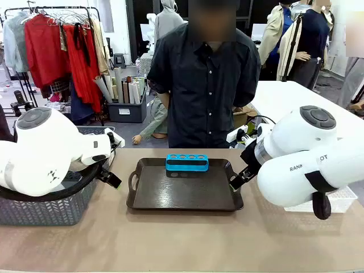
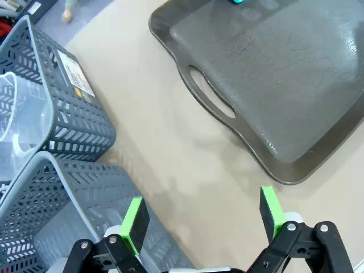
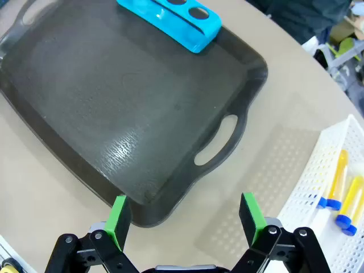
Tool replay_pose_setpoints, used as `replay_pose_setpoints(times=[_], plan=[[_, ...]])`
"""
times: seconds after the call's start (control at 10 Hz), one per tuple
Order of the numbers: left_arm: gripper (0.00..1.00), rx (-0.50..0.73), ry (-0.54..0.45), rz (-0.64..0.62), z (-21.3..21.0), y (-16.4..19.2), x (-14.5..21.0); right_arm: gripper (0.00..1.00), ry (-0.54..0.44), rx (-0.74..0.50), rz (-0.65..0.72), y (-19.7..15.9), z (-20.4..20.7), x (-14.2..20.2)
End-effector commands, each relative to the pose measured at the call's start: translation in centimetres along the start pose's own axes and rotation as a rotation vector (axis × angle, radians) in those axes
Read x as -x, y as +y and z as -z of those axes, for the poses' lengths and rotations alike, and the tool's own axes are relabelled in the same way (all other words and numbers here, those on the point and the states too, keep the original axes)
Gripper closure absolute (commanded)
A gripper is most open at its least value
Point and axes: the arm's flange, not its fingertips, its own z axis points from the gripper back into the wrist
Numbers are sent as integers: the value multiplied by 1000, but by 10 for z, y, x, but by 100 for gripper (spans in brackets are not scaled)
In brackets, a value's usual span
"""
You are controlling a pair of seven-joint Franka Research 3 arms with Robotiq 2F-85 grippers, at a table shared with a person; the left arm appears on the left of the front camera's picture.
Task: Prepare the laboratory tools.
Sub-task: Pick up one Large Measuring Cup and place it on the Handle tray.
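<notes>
Blue-capped tubes [image 3: 340,173] lie close together in the white bin [image 3: 310,182] at right. Left gripper [image 2: 203,213] and right gripper [image 3: 184,217] hang released, empty. Wide jaws might snag two tubes together.

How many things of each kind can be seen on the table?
Dark tray: 1
Blue rack: 1
Grey baskets: 2
White bin: 1
Clear beaker: 1
Yellow tubes showing: at least 3
Total: at least 9

A clothes rack [image 1: 51,8] of red garments [image 1: 74,51] stands far left; beside it, a dark bin [image 1: 128,112] of rolls [image 1: 126,88] sits on the floor [image 1: 40,108].
</notes>
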Motion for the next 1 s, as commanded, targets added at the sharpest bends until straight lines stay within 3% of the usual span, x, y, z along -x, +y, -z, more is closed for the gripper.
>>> replay_pose_setpoints(times=[0.0, 0.9], plan=[[0, 0, 0, 0, 0, 0, 0, 0, 0, 0, 0, 0, 0, 0], [0, 0, 0, 0, 0, 0, 0, 0, 0, 0, 0, 0, 0, 0]])
